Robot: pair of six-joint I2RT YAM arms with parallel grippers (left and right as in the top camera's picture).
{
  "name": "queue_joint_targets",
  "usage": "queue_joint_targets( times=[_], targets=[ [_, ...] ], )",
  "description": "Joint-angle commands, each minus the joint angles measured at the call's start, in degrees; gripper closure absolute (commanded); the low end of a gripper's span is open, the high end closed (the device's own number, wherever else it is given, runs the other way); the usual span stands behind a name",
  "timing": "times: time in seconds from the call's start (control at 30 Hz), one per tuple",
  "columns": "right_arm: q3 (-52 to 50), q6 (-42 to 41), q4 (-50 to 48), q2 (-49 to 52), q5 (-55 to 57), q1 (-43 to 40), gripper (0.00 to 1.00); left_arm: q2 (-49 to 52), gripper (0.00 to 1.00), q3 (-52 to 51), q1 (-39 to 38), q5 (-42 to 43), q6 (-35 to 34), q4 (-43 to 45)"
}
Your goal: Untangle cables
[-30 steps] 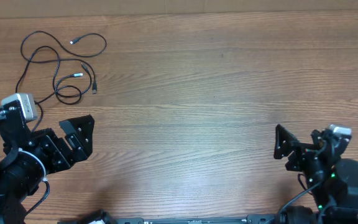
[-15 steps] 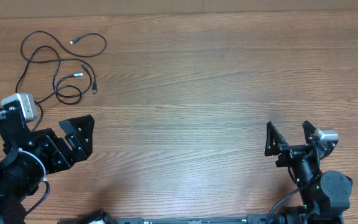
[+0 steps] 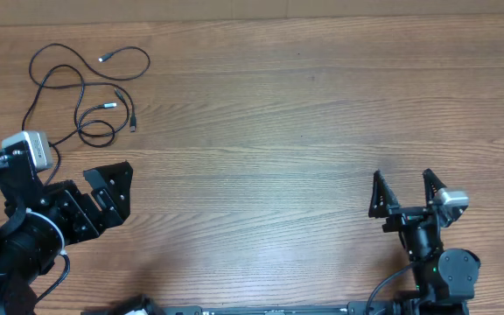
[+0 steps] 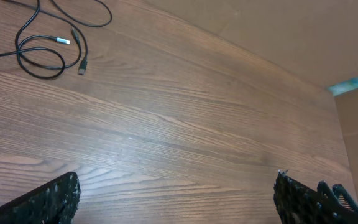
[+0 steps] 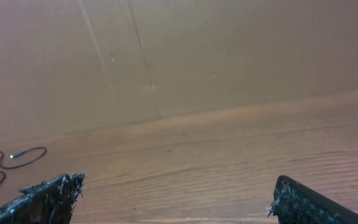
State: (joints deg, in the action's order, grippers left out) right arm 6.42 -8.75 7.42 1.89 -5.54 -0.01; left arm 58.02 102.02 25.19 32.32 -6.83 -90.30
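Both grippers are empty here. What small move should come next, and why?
Probably extend the left gripper toward the cables: it stands open and empty, the cables lie in loose loops at the far left ahead of it, and the open right gripper sits far across the table.

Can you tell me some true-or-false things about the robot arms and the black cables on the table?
1. The cables lie loose near the far left corner of the table. True.
2. The left gripper is holding a cable. False: it is open, empty and apart from the cables.
3. The right gripper is open and holds nothing. True.
4. The cables lie right beside the right gripper. False: they are across the table from it, much nearer the left gripper.
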Motion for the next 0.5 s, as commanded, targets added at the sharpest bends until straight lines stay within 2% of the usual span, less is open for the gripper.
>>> queue_joint_targets(
  times=[0.0,0.23,0.47],
  targets=[
    [-2.16,0.28,-2.73,-1.66,0.55,0.02,0.00,-0.02,0.00,0.83,-0.20,0.09,1.53,0.11],
    [-6.03,0.28,-9.90,-1.75,0.57,1.46,0.00,-0.02,0.00,0.83,-0.20,0.09,1.53,0.11],
    [-5.99,3.08,-7.80,-1.75,1.05,2.21,0.00,-0.02,0.00,0.83,-0.20,0.09,1.53,0.11]
  ],
)
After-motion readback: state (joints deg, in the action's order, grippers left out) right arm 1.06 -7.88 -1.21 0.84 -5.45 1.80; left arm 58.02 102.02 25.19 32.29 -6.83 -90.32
